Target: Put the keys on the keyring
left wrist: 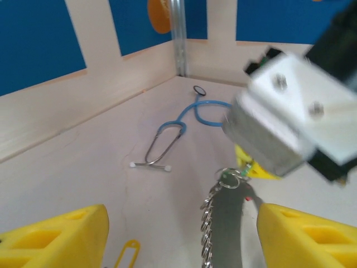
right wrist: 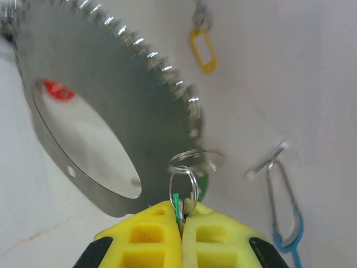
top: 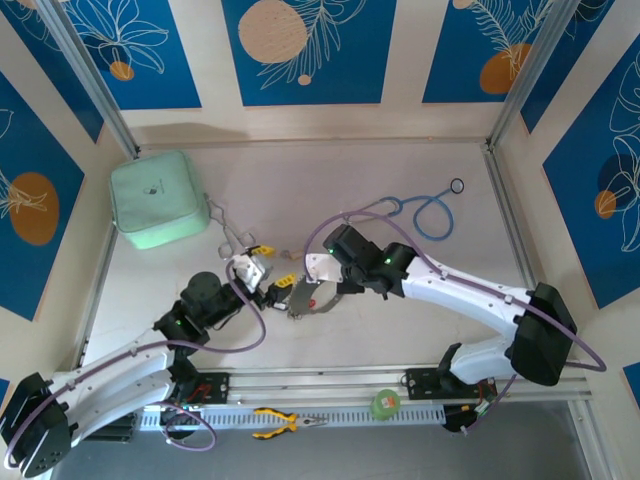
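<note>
R gripper (right wrist: 181,226): fingers shut tight, pinching the small split ring of the green-tag key (right wrist: 177,205). Keyring (right wrist: 159,64) chain runs along the edge of a grey metal plate (right wrist: 95,72), at 12 o'clock from my R fingers. L gripper (left wrist: 181,245): fingers wide apart, nothing held; chain hangs btwn them. Yellow-tag key (right wrist: 202,47) lies on tabletop (right wrist: 301,84), apart. Stethoscope (top: 425,212) at 2 o'clock.

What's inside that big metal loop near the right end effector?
Inside the metal loop, bare table and a red tag show; the band hides the tag's far end and any key.
</note>
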Robot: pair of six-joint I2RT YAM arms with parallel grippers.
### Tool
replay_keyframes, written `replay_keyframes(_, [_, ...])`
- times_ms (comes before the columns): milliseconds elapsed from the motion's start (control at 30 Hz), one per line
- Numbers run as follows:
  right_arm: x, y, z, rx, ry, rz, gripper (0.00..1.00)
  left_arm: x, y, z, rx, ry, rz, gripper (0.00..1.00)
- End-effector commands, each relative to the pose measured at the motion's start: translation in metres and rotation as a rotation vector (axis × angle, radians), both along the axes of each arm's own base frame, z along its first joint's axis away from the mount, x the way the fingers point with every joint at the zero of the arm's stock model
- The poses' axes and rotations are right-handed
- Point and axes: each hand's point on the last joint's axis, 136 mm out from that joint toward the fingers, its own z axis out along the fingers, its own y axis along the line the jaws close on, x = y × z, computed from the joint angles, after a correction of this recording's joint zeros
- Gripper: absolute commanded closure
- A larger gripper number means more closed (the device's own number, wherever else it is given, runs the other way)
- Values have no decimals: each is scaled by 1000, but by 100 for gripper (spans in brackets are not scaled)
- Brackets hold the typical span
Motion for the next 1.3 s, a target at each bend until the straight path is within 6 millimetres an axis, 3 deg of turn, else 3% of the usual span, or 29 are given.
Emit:
replay_keyframes(0, [-13,-31,-30,-158,61,-41,100,9,11,0,-13,30,88,28])
replay_keyframes(267, [-22,-79,-61,-340,168,-135,100,19,16,-8,26,55,143,27])
replay_keyframes(500, [-53,-120,-82,-441,389,-220,99,27,23,-12,35,100,202,25])
replay_keyframes(700, [-78,-138,-95,-475,541,-286,86,36,25,-17,59,145,243,22])
replay_keyframes(833, [-80,-140,-97,-475,574,-324,75,41,24,-20,72,179,257,20])
replay_keyframes(967, [-62,-124,-82,-336,537,-367,70,46,27,-23,78,216,282,19])
replay_keyframes(1133, [-24,-58,-35,163,490,-463,68,48,25,-34,68,312,300,16])
replay_keyframes(1267, [-7,-14,-10,500,519,-540,69,48,19,-49,93,419,297,16])
